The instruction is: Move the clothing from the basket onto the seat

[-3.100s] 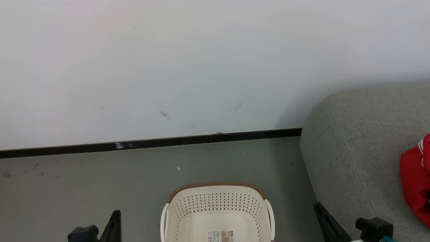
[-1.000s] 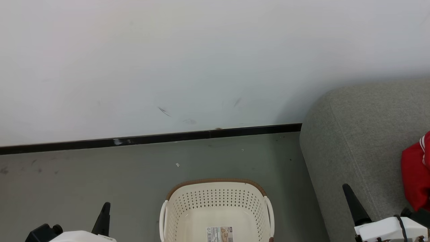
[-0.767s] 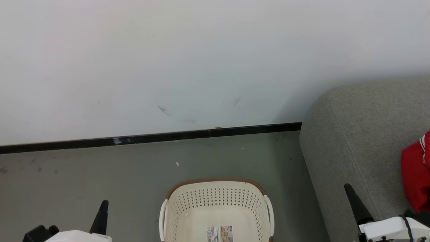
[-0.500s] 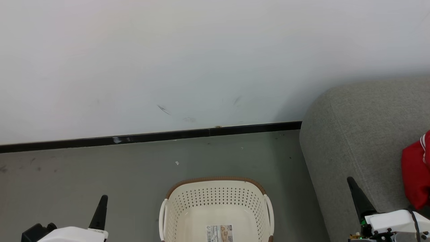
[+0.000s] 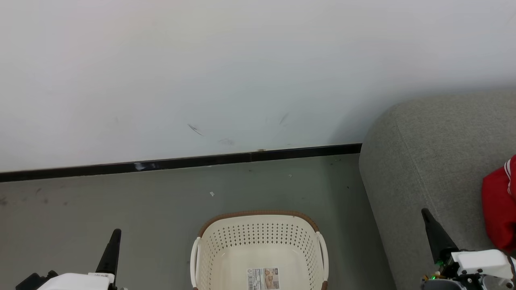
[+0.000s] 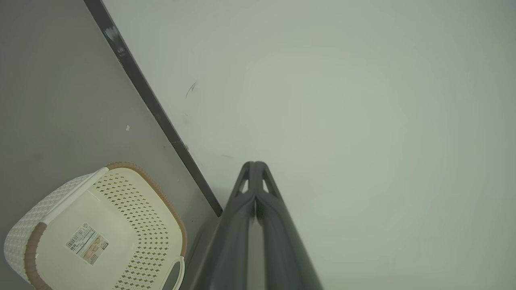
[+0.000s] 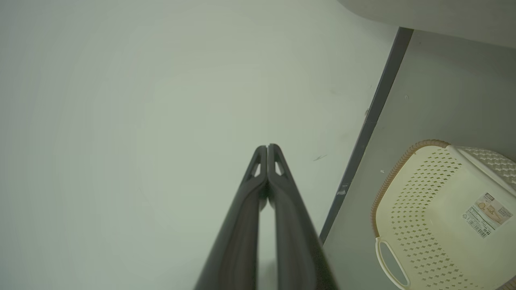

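Now your left gripper [image 6: 254, 165] has its fingers pressed together, and so does your right gripper [image 7: 267, 147]. Between them sits the basket [image 5: 258, 215], its labelled bottom showing. Just right of the right gripper, the clothing [image 5: 498, 209] lies on the seat [image 5: 427, 153].

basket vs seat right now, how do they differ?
The basket is cream perforated plastic with a brown rim; the seat is grey fabric. The basket is bare inside, the label on its bottom showing; the seat carries red clothing. The seat looks much bigger than the basket. Both are close to the wall.
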Motion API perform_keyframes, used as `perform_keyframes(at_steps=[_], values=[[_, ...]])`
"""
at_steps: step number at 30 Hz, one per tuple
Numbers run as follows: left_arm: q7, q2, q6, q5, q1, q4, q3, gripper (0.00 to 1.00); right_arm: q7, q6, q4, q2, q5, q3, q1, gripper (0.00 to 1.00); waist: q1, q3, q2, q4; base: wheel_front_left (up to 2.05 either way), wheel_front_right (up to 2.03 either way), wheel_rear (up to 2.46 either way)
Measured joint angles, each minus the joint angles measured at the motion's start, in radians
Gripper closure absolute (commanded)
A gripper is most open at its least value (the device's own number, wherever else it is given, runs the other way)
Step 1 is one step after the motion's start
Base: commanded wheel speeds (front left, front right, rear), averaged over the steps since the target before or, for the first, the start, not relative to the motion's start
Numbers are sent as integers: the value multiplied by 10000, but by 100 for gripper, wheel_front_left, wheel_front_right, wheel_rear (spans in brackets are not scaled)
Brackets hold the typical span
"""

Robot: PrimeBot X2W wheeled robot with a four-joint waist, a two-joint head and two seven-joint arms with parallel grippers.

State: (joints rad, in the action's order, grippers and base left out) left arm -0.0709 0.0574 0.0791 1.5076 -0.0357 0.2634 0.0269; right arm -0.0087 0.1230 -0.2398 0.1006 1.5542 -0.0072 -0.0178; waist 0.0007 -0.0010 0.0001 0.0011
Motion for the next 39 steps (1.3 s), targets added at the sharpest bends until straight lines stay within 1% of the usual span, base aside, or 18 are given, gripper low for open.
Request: perform_keyframes(at_steps=[6,8,12,39], values=[[-121,-127,153,474,-12,8,221,100,104,2,-17,50,656,-67,-289,100,0,21,0,-5,0,0,0],[-236,-178,305,790,-57,17,316,100,178,2,-35,71,1103,-88,-300,100,-1,33,0,-9,0,0,0],[-291,-203,337,961,-201,25,412,100,190,2,-50,82,1413,-102,-301,100,-1,39,0,-11,0,0,0],[-303,-207,391,997,-216,86,449,100,253,2,-194,98,1444,-125,-314,100,-3,38,0,-11,0,0,0]])
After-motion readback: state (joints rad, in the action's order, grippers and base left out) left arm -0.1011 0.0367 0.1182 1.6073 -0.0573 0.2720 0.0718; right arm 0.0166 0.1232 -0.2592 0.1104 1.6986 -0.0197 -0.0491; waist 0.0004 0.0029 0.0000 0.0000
